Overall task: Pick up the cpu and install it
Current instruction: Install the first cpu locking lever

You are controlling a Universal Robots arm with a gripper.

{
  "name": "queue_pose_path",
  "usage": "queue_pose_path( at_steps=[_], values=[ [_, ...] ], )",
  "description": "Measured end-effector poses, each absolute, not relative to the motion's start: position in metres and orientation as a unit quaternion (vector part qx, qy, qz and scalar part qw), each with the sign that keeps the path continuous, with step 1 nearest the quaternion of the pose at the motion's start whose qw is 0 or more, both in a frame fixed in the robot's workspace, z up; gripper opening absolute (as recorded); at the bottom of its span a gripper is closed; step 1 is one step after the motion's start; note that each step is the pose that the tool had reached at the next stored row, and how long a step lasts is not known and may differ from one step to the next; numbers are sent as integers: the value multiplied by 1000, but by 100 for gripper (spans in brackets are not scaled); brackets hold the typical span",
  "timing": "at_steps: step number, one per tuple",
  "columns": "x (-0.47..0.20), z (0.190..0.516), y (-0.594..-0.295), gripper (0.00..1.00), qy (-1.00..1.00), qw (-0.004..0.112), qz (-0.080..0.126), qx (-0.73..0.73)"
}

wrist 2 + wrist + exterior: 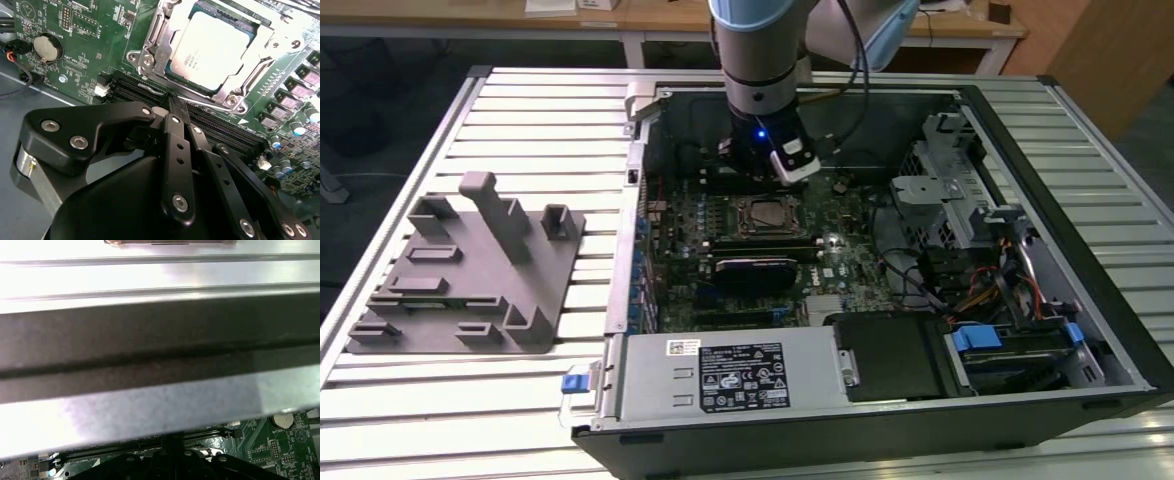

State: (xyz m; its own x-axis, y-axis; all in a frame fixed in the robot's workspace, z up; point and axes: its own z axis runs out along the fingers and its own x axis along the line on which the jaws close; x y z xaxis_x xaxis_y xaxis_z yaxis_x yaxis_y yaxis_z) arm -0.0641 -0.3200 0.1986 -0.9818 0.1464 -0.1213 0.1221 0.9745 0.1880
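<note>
While the ribbed metal tabletop [520, 400] of pale slats spreads beneath everything, the open computer case [1067, 400] lies on its side upon it, a black steel box with its interior exposed. Beside the case, toward the exterior view's left, rests a grey moulded tray [454, 280] with upright posts and rectangular recesses. Beyond the case, wooden desks [654, 20] and a dark floor close the room.

Within the case, a green motherboard [854, 265] carries dense small components; below it in the exterior view sits a grey power supply [720, 375] with a dark label, and a bundle of coloured cables [987, 290] fills the case's right side. The robot arm [761, 50], a pale blue and grey cylinder, descends into the case at its far wall and is cut off at the frame's top.

The hand [172, 107], made of matt black linkages with bright rivets, hovers just above the memory slots [135, 92] beside the socket; its fingers [175, 130] are pressed together with nothing between them. The cpu [217, 50], a flat square with a silvery lid, sits seated inside the metal-framed socket [150, 55], well apart from the tray. A round coin battery [45, 47] lies near the socket. In the first wrist view the blurred case wall [160, 350] hides most of the board.
</note>
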Motion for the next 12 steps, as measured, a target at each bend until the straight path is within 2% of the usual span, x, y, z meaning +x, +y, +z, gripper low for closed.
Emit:
queue_pose_path(
  at_steps=[12],
  values=[
    [-64,194,-320,11,990,72,87,90]
  ],
)
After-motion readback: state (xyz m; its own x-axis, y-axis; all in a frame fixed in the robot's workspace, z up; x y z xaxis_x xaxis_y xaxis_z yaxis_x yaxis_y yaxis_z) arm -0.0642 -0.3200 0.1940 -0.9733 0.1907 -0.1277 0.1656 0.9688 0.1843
